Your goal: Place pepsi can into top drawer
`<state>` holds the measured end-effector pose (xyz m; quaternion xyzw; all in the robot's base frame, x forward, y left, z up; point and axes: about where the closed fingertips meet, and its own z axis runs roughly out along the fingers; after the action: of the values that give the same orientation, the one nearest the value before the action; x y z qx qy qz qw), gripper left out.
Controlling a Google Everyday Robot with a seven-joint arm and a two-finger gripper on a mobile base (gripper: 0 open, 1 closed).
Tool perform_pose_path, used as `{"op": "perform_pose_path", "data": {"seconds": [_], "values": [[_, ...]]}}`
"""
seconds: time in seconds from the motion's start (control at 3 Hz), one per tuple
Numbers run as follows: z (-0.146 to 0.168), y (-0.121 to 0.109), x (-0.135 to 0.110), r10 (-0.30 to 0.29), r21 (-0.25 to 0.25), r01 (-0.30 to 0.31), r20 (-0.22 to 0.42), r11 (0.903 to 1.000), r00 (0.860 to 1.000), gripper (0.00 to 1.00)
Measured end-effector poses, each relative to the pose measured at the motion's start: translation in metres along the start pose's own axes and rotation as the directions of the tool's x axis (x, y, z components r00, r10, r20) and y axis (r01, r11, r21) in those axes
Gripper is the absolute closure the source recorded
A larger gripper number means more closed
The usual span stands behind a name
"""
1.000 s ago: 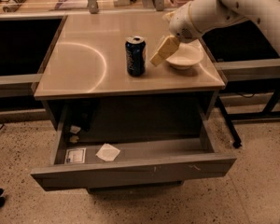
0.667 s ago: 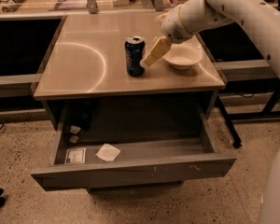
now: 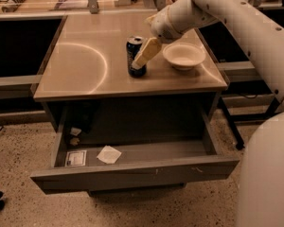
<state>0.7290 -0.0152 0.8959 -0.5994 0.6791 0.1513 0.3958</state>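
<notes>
The pepsi can (image 3: 133, 52) is dark blue with a silver top and stands upright on the tan tabletop (image 3: 80, 65), right of its middle. My gripper (image 3: 143, 56) reaches down from the upper right on the white arm and overlaps the can's right side, at the can's height. The top drawer (image 3: 132, 176) is pulled open below the tabletop, grey, with a plain front panel. A white paper scrap (image 3: 108, 154) and a label (image 3: 75, 158) lie on its floor at the left.
A white bowl (image 3: 183, 56) sits on the tabletop just right of the can and under my arm. Small scraps (image 3: 75, 132) lie at the drawer's back left. My arm's white body (image 3: 270, 174) fills the lower right. Dark shelving flanks the table.
My gripper has moved left and down, from beside the bowl to against the can's right side. The can and the drawer have not moved.
</notes>
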Motion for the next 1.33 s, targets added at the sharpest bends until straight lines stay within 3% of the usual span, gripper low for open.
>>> {"op": "perform_pose_path", "data": {"seconds": [0.33,1.33], "values": [[0.0152,0.0024,-0.0037,-0.008,-0.034,0.008,0.001,0.9994,1.000,0.17],[0.0160,0.0026,-0.0039,-0.008,-0.036,0.008,0.001,0.9993,1.000,0.86]]}}
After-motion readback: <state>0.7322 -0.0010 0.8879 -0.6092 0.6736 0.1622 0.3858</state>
